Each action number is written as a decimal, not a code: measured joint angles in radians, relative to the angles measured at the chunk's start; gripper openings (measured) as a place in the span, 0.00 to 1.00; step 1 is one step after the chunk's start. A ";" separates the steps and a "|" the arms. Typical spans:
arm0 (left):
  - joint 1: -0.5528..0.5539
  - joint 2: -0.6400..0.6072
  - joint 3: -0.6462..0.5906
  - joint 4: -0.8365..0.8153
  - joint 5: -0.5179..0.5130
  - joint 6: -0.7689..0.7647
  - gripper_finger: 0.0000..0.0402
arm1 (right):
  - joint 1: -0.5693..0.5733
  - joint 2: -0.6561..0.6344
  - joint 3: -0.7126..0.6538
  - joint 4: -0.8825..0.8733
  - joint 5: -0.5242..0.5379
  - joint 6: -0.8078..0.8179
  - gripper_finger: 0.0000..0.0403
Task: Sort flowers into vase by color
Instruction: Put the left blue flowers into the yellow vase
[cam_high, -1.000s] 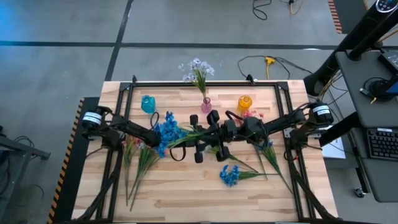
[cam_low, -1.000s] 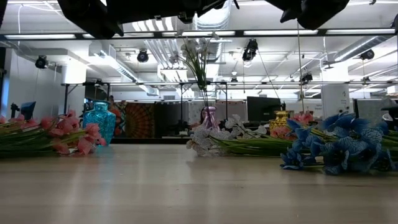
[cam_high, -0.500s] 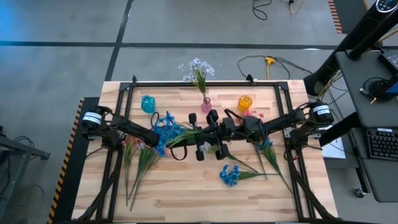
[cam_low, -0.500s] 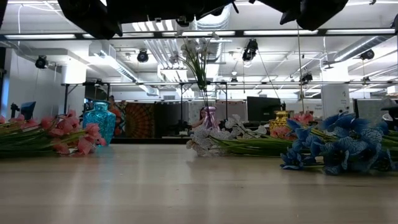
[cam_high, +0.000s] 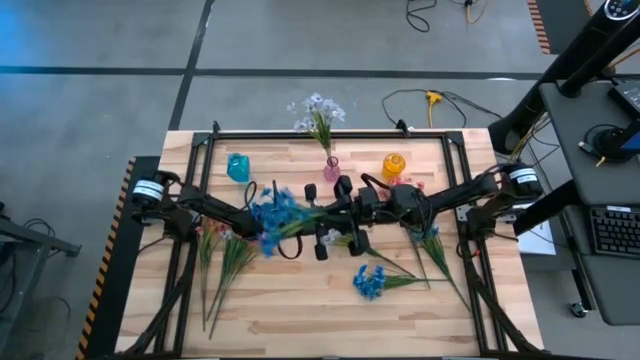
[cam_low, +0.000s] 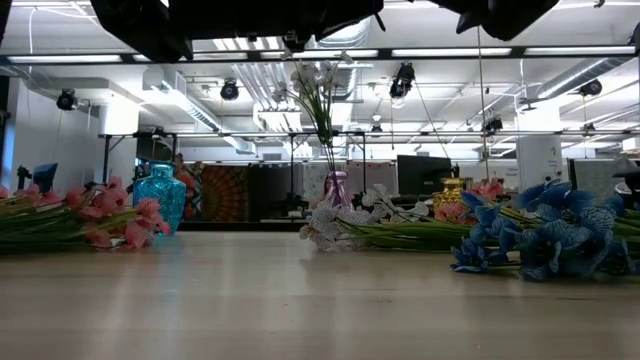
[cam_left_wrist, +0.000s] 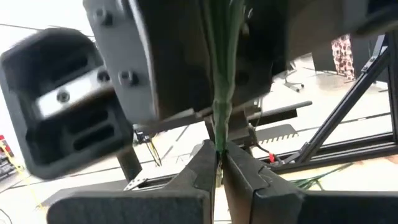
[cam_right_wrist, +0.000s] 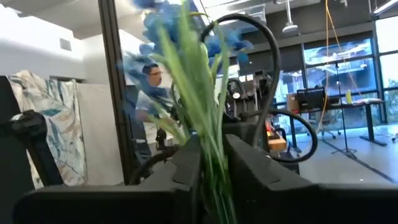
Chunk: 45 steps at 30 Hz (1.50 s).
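Note:
A spray of blue flowers on green stems hangs in the air over the middle of the table, between my two grippers. My left gripper and my right gripper face each other there, the left shut on the spray, the right starting to open. In the high view they meet near the left gripper and the right gripper. The blue blossoms stand beyond the right fingers. At the far edge stand a teal vase, an orange vase and a pink vase holding lavender-white flowers. My left gripper pinches the spray's thin green stem between its two fingers, which lie across it. The stem runs on from the fingers into the right gripper's body and is lifted clear of the table. My right gripper has the bundle of green stems between its two fingers, below the blossoms. The stems run forward past the fingers, with the blue blossoms beyond them. The spray is lifted clear of the table.
Loose sprays lie on the wood: pink flowers at the left, white flowers in the middle, blue flowers toward the near edge, more blue ones at the right. A black frame borders the table.
The blue blossoms have shifted a little toward the table's right and near edge and now show blurred. Both grippers have stayed together at mid-table while the left has closed and the right has opened slightly.

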 joint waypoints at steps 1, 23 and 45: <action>0.000 0.000 0.000 0.000 0.000 0.000 0.00 | 0.000 -0.002 0.000 -0.002 0.000 0.001 0.20; 0.002 0.000 -0.001 -0.152 -0.005 -0.081 0.00 | 0.003 -0.279 0.000 -0.625 0.086 -0.028 0.55; 0.003 0.000 -0.002 -0.373 -0.004 -0.226 0.00 | 0.039 -0.374 0.001 -1.010 0.194 -0.218 0.67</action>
